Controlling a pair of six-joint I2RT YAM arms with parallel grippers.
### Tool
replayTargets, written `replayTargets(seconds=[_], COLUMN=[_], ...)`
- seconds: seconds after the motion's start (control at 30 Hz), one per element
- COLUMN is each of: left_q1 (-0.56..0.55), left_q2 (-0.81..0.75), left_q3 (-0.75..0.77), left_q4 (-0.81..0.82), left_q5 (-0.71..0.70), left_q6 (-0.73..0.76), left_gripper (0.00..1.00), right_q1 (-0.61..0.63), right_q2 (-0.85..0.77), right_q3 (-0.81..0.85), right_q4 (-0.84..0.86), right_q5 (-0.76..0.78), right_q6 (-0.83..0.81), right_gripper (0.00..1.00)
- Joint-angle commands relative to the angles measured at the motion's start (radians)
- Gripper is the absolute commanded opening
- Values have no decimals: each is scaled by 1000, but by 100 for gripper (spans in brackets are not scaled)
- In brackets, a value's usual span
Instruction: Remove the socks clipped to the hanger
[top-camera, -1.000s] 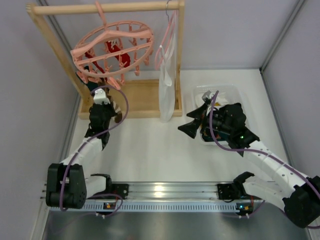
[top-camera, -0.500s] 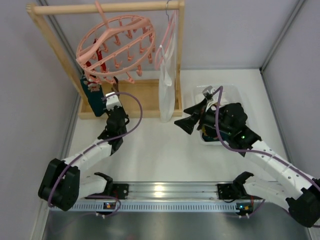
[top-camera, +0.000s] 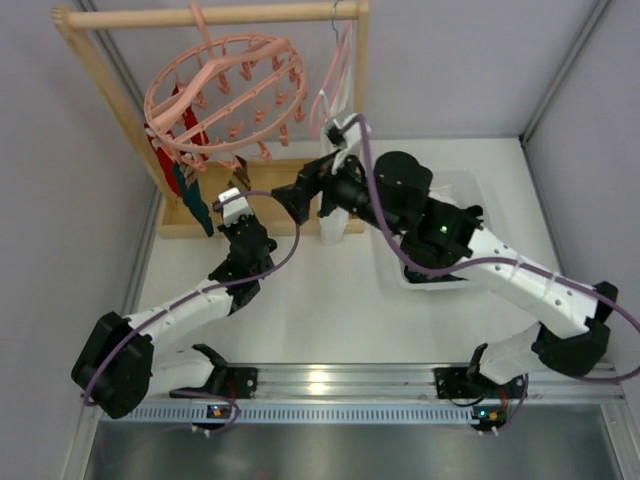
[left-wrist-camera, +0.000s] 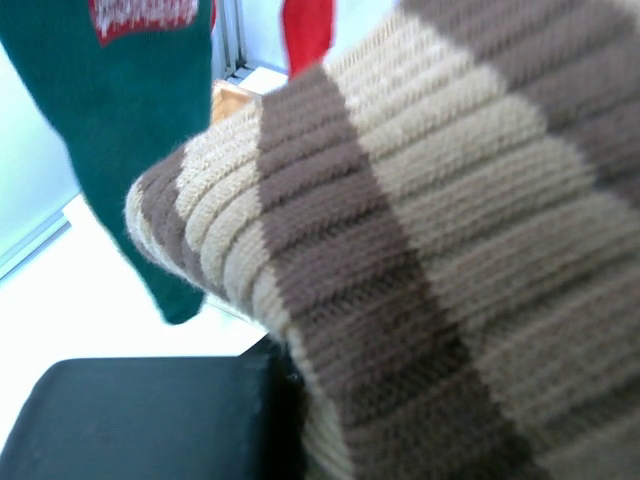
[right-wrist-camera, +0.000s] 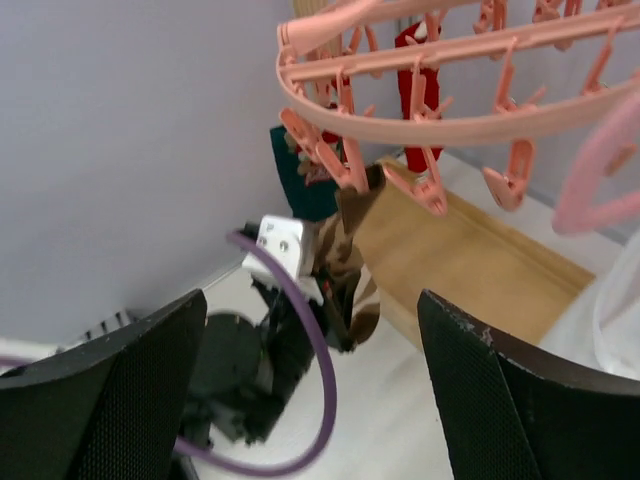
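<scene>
The round salmon-pink hanger (top-camera: 225, 90) hangs tilted from the wooden rail. A red sock (top-camera: 163, 150) and a dark teal sock (top-camera: 190, 200) hang from pegs on its left side. My left gripper (top-camera: 238, 186) is just below the ring, shut on a brown and tan striped sock (left-wrist-camera: 420, 260) that fills the left wrist view. In the right wrist view this sock (right-wrist-camera: 350, 270) reaches up to a peg on the ring (right-wrist-camera: 450, 125). My right gripper (top-camera: 300, 186) is open and empty, just right of the left one, facing it (right-wrist-camera: 320, 390).
A wooden rail frame (top-camera: 355, 110) with a flat wooden base (top-camera: 290, 195) holds the hanger. A slim pink hanger with white translucent cloth (top-camera: 335, 175) hangs at its right end, behind my right arm. A white bin (top-camera: 470, 195) sits at the right. Grey walls close both sides.
My right arm has swung left from the white bin to beside the ring hanger. My left gripper has shifted slightly right with the brown sock. The hanger has rocked and changed tilt.
</scene>
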Motion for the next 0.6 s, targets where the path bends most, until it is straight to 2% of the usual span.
replayTargets(seconds=[0.0,0.2,0.27,0.37,0.57], left_q1=[-39,-89,-103,-112,-121], left_q2=[11,22,25,29,55], left_q3=[50,74,78,74,67], left_q4=[73,71,71,73,74], left_q5=[-117,-172,-190,-206,-214], left_q6=[14,26,17,-12,-71], left_gripper=[0,0,0,0,0], right_q1=[61,79,79,76,58], right_q2=[152,510,574,646,694], right_q3=[230,698,843,919,942], right_q4=[-189,-387,-427,-412,-357], right_q5=[185,238,255,283,268], right_q6=[-108,-198,-244,-274,-304], right_gripper=[82,76,75,72,66])
